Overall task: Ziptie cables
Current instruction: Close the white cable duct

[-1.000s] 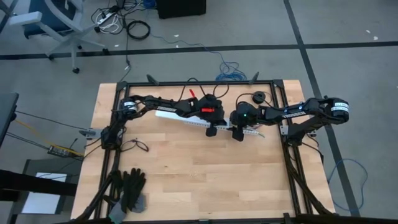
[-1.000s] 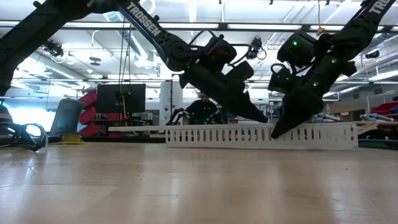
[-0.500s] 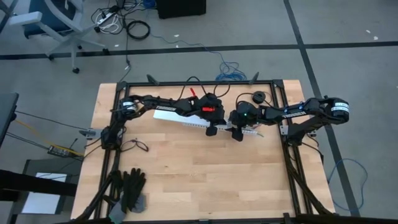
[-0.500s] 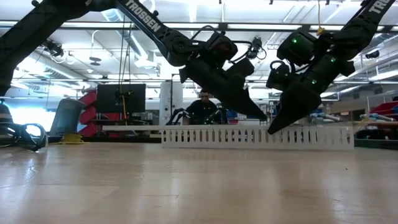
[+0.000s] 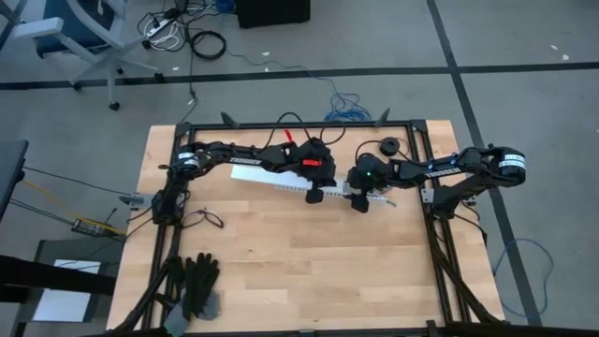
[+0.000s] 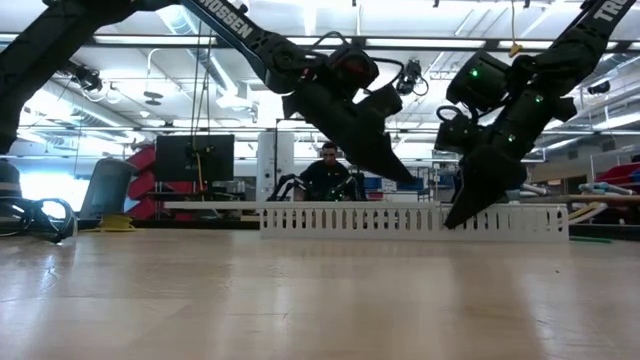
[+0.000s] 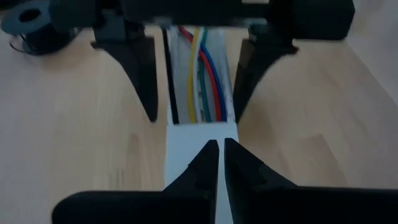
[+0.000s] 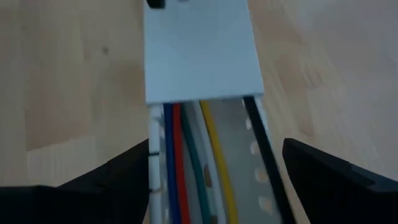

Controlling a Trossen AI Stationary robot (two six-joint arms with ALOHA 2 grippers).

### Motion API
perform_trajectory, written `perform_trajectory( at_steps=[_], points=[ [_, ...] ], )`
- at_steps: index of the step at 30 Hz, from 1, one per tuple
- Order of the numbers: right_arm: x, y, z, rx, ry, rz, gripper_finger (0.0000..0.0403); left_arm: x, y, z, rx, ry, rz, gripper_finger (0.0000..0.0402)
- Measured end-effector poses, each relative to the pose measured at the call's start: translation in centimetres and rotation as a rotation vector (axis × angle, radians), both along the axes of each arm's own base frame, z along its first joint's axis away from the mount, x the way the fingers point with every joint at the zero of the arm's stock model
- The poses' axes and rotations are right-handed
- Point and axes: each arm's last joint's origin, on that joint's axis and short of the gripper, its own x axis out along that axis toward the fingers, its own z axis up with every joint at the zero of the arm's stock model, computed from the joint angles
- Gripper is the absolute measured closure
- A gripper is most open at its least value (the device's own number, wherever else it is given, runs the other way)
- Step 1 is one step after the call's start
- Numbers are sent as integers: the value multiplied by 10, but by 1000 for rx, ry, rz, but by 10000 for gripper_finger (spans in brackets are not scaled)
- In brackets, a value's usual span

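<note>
white channel [image 8: 202, 53]: cables [image 8: 186, 155] lying inside, lid partly on
right gripper [image 5: 359, 198]: fingers just spread wide, astride it
left gripper [image 5: 314, 196]: fingers together, lifted a bit

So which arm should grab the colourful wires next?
Probably the right: its pincer is open, astride the channel where the cables lie bare. The left pincer is shut over the cover.
</note>
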Motion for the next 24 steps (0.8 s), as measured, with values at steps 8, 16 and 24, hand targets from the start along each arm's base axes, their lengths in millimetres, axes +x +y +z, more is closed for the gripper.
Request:
perform_trajectory(
  at_steps=[8, 16, 24],
  points=[
    [2, 0, 1, -4, -22, 6, 96, -7, -2, -13, -16, 73, 6, 401],
    [0, 0, 0, -2, -2, 14, 117, -5, -1, -21, -14, 54, 16, 401],
    [0, 1, 0, 12, -7, 28, 206, 2, 0, -29, -27, -5, 10, 401]
  ],
)
